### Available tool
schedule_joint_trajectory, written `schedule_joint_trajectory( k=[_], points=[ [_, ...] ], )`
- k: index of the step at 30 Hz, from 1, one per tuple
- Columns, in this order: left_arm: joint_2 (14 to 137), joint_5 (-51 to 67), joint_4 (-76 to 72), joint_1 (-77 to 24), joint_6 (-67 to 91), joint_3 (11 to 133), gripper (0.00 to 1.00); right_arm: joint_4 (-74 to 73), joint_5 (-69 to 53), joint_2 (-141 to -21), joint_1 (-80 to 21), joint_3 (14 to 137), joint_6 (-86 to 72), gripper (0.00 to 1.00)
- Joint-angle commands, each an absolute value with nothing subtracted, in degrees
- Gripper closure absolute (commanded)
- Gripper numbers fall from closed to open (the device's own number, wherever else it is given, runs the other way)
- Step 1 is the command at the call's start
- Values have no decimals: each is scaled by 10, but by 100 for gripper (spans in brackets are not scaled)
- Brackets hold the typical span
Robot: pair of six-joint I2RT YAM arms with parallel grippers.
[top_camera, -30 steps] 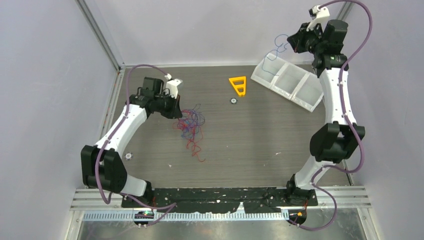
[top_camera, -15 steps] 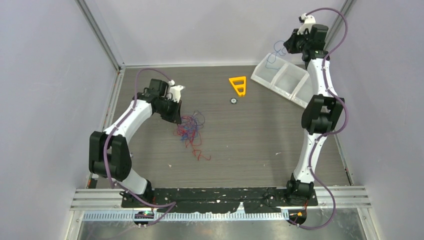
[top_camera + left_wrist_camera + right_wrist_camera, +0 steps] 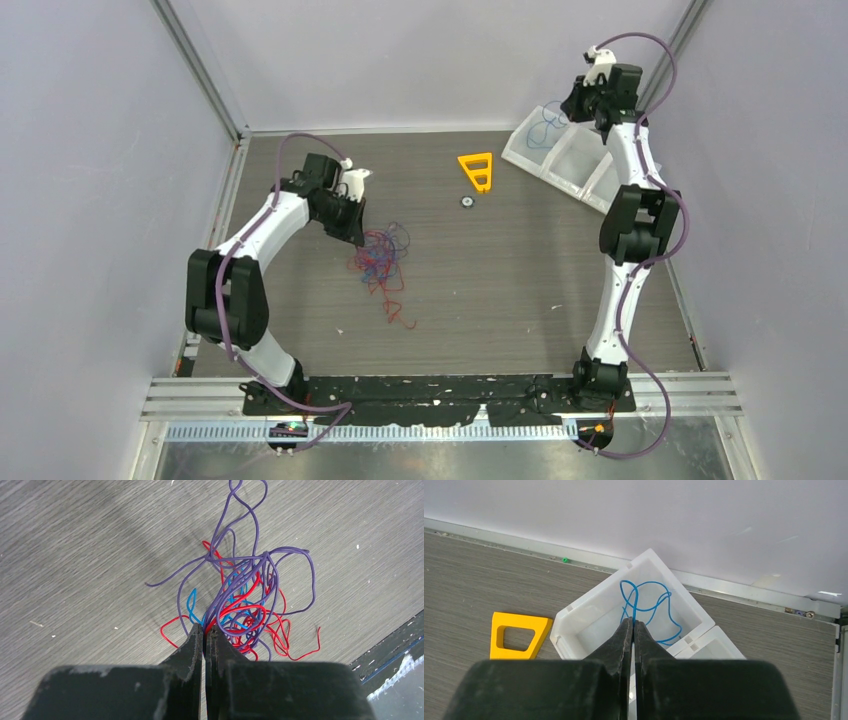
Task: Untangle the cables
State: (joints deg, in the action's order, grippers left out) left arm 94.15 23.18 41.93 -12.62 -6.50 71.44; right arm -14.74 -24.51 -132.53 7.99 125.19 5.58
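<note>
The cables form a clump (image 3: pixel 380 258) of red, blue and purple wires on the table's left middle, with a red tail trailing toward the front. My left gripper (image 3: pixel 357 236) sits at the clump's left edge. In the left wrist view it (image 3: pixel 205 627) is shut on strands of the clump (image 3: pixel 245 605). My right gripper (image 3: pixel 567 108) is at the back right, shut on a single blue cable (image 3: pixel 545 125). In the right wrist view the gripper (image 3: pixel 633 622) holds this blue cable (image 3: pixel 647 601), which hangs in loops into the end compartment of a white tray (image 3: pixel 574 625).
The white tray (image 3: pixel 560 178) with three compartments lies slanted at the back right, against the right arm. An orange plastic triangle (image 3: pixel 478 170) lies left of it, also in the right wrist view (image 3: pixel 516 635). A small round disc (image 3: pixel 466 201) lies in front of the triangle. Walls enclose the table.
My right gripper has carried the blue cable down, so it now hangs into the tray's end compartment. My left gripper shifted slightly at the clump, whose red tail moved a little.
</note>
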Motion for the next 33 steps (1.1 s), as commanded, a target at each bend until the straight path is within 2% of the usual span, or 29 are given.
schedule_joint_trajectory(
  k=[1,3,4,8,12,16,21,28,33],
  points=[
    [932,256,421,-127,-68,731,100,-159,-247,-1328,69,1255,82,88],
    [922,267,418,-127,-69,727,100,-181,-257,-1324,68,1262,83,71],
    [916,272,416,-127,-68,724,100,-189,-262,-1317,68,1266,83,58],
    [893,294,403,-127,-57,711,100,-228,-285,-1272,68,1257,92,34],
    [876,340,382,-126,-34,698,100,-279,-325,-1207,68,1229,99,20],
    [851,391,341,-125,-4,667,100,-354,-409,-1125,62,1149,84,17],
    [840,444,271,-105,122,627,100,-392,-474,-1000,-6,954,107,16],
    [849,495,80,-38,426,517,100,-324,-464,-864,-114,746,79,20],
    [866,482,39,-36,526,469,100,-289,-429,-840,-164,705,60,25]
  ],
)
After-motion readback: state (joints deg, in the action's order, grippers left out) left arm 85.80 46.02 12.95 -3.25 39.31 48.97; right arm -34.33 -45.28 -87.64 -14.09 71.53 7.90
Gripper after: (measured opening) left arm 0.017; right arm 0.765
